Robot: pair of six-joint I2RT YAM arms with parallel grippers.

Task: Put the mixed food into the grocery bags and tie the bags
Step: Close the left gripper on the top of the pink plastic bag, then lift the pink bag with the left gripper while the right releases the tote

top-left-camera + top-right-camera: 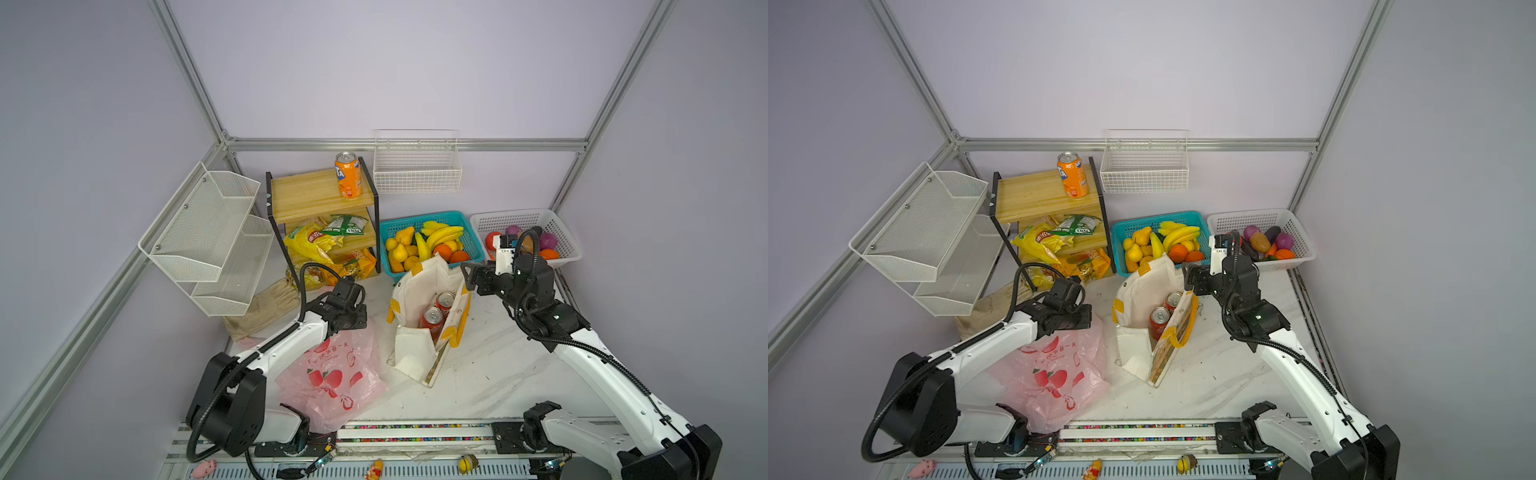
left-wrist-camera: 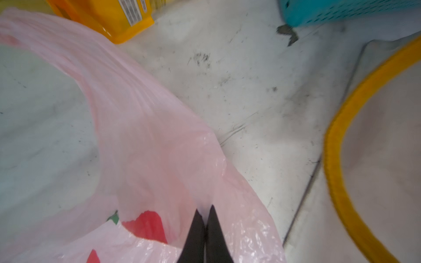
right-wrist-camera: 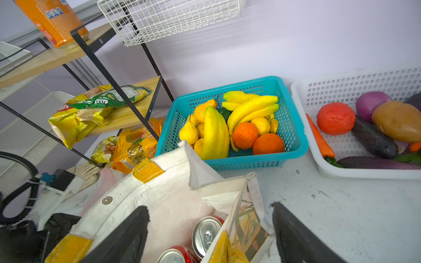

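light: bright, even, diffuse; source not in view; lilac walls flat-lit
shadows: soft and faint; weak one beside the white tote (image 1: 415, 357) on the tabletop (image 1: 498, 374); tote's inside darker
glare: small highlights on cola cans (image 3: 206, 234) tops; sheen on crinkled pink bag (image 2: 148, 148)
top views: both sharp, wide-angle; frame rails (image 1: 189, 70) splay toward the corners; slightly cool cast
left wrist: motion-blurred throughout; yellow handle (image 2: 332, 159) and teal basket (image 2: 341, 11) smeared; left gripper (image 2: 204, 209) black, no detail
right wrist: crisp, saturated at mid-range; right gripper (image 3: 208, 207) fingers (image 3: 127, 234) close-up, soft; white basket (image 3: 364, 174) bright, detail kept; wide-angle stretch toward edges
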